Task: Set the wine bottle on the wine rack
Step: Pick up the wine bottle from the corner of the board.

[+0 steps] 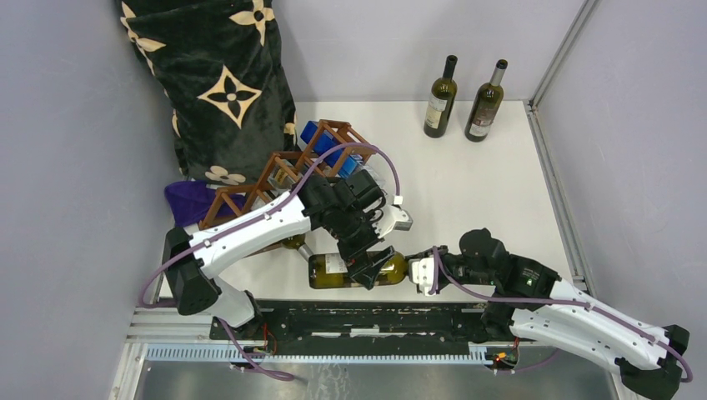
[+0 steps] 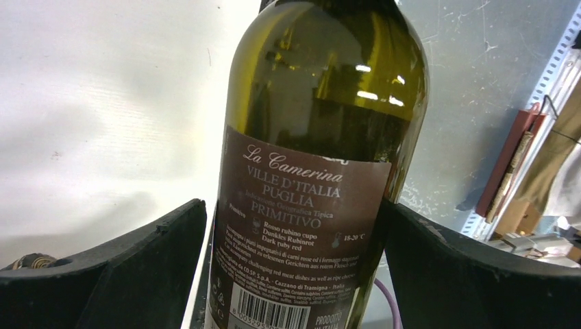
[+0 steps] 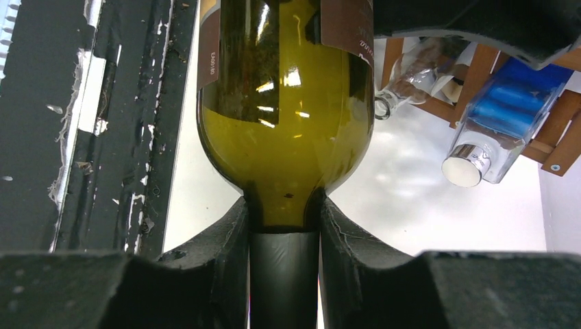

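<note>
The wine bottle [image 1: 325, 271] is dark green glass with a brown label and is held on its side in the air near the table's front edge. My right gripper [image 1: 423, 272] is shut on its neck, just below the shoulder [image 3: 284, 240]. My left gripper [image 1: 373, 268] is open and straddles the bottle's labelled body [image 2: 294, 253]; one finger touches the glass and the other stands a little off it. The reddish-brown wine rack [image 1: 275, 171] stands behind the left arm, at the left. It shows at the upper right of the right wrist view [image 3: 473, 75].
Two upright wine bottles [image 1: 440, 98] [image 1: 486, 102] stand at the back. A blue bottle [image 1: 321, 137] and a clear one [image 3: 418, 75] lie in the rack. A black patterned cushion [image 1: 221, 83] and a purple cloth [image 1: 190, 200] sit left of the rack. A black rail [image 1: 358, 317] runs along the near edge.
</note>
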You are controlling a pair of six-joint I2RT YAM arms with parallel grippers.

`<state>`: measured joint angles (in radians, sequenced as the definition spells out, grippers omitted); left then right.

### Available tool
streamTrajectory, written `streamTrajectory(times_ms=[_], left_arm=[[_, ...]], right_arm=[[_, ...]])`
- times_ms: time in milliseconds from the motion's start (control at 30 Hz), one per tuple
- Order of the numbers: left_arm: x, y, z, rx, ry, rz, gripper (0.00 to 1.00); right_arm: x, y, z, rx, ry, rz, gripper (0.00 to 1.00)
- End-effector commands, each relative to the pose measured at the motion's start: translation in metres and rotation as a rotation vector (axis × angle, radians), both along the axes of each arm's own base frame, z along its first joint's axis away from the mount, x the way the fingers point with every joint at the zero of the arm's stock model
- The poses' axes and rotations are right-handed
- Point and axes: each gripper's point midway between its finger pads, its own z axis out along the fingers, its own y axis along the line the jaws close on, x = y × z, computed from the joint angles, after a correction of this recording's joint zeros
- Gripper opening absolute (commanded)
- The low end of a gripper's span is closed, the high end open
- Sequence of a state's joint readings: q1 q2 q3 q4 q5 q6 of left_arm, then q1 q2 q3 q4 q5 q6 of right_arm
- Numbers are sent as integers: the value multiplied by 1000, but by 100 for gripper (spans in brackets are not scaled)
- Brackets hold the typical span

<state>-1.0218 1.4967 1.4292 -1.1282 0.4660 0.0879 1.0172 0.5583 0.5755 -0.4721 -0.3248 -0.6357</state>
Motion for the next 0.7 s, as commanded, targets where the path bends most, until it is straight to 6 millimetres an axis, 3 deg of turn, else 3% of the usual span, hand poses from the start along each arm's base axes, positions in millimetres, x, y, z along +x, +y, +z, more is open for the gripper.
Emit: streamTrajectory(times_ms=[0,267,433,667], left_arm=[[14,-13,15,-69,23,44,100],[21,-18,30,-126,13,45,100],[19,-15,26,-122,53,45,100],[40,-16,42,-174,18,140,100]], right_arm=[[-8,21,58,192,-105,104,0],[-11,20,55,189,-102,113,0],[-15,22,58,201,-100,140,0],[-17,23,53,204,-83,147,0]])
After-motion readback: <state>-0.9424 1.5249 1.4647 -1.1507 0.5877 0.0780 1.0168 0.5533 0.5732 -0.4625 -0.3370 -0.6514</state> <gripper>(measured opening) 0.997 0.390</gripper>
